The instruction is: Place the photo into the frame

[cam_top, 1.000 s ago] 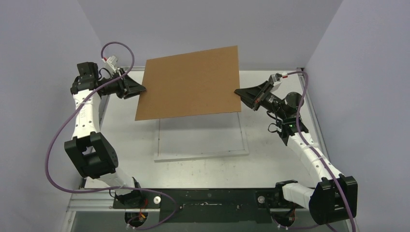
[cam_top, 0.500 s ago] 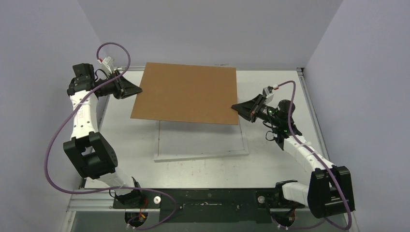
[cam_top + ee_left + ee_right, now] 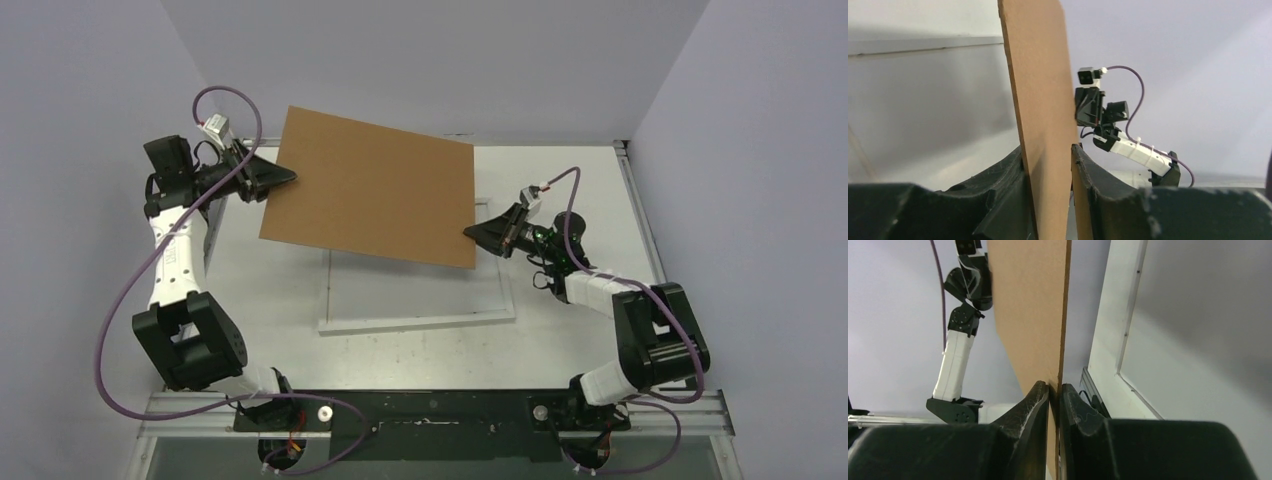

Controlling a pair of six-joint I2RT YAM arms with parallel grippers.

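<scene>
Left end effector (image 3: 290, 177) and right end effector (image 3: 468, 232) clamp opposite edges of the seemingly stiff, light board (image 3: 370, 185) above the frame (image 3: 420, 318).

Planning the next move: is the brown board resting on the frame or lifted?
Lifted: brown board hangs between left gripper and right gripper, above the frame.

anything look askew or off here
The brown cardboard board hangs in the air between the left claw and right claw, skewed against the white frame lying flat below.
</scene>
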